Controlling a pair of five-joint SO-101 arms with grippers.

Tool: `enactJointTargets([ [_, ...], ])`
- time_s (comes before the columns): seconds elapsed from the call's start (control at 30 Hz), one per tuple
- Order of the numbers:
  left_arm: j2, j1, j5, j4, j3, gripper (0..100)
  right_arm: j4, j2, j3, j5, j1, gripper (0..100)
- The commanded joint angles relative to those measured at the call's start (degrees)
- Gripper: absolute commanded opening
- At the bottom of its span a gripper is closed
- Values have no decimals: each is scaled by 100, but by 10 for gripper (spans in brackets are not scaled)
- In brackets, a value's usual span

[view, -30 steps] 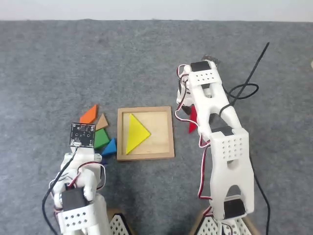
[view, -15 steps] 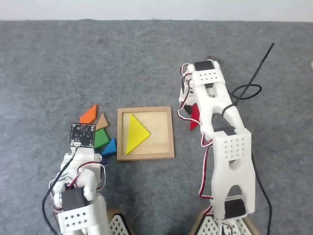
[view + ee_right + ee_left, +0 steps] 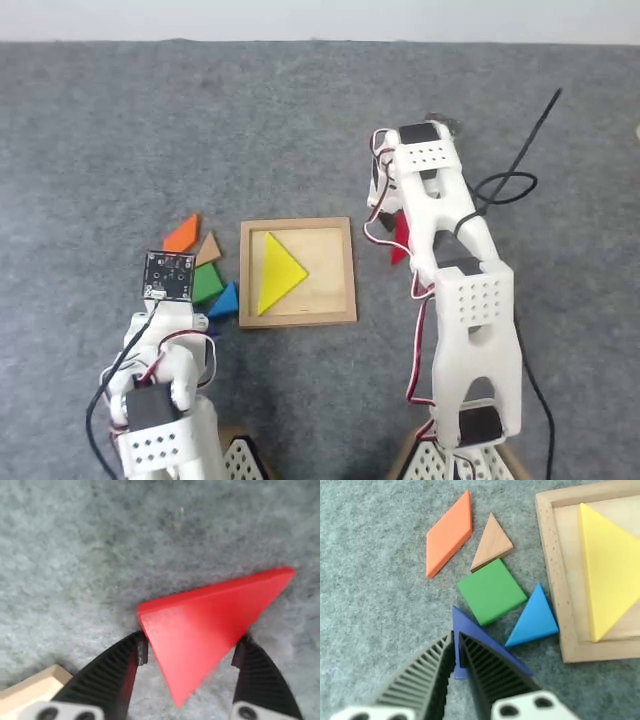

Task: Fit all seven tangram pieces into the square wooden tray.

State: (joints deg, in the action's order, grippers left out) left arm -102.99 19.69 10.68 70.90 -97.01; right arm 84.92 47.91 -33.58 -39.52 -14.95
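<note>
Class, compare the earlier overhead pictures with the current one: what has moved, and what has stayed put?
The right gripper, closed on the red triangle, shifted slightly away from the wooden tray, carrying the piece along; most of that came in the first half second. The left gripper, the yellow triangle in the tray and the green square with its loose neighbours kept their places.

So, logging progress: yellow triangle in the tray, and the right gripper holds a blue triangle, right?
No: the right gripper holds the red triangle, per the right wrist view. The yellow triangle does lie in the tray.
</note>
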Motion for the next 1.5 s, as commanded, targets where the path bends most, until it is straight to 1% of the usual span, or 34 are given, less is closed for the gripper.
enactJointTargets([
  [0.0,-105,-44,-35,35,48,15,-338,-409,-229,-132,-40,310],
  [0.1,-105,-44,-35,35,48,15,-593,-409,-229,-149,31,373],
  [0.17,-105,-44,-35,35,48,15,-734,-418,-229,-325,127,391],
  [0.33,-105,-44,-35,35,48,15,-954,-374,-229,-413,277,391],
  [0.63,-105,-44,-35,35,48,15,-673,-180,-123,-431,242,389],
  [0.7,-105,-44,-35,35,48,15,-655,-13,-123,-431,233,359],
  [0.87,-105,-44,-35,35,48,15,-699,198,-123,-431,251,160],
  [0.9,-105,-44,-35,35,48,15,-699,207,-123,-431,251,138],
  [1.13,-105,-44,-35,35,48,15,-602,198,-132,-422,215,144],
  [1.3,-105,-44,-35,35,48,15,-75,-136,-369,-387,119,144],
  [1.4,-105,-44,-35,35,48,15,312,-505,-571,-378,-57,144],
  [1.47,-105,-44,-35,35,48,15,497,-743,-677,-237,-207,144],
])
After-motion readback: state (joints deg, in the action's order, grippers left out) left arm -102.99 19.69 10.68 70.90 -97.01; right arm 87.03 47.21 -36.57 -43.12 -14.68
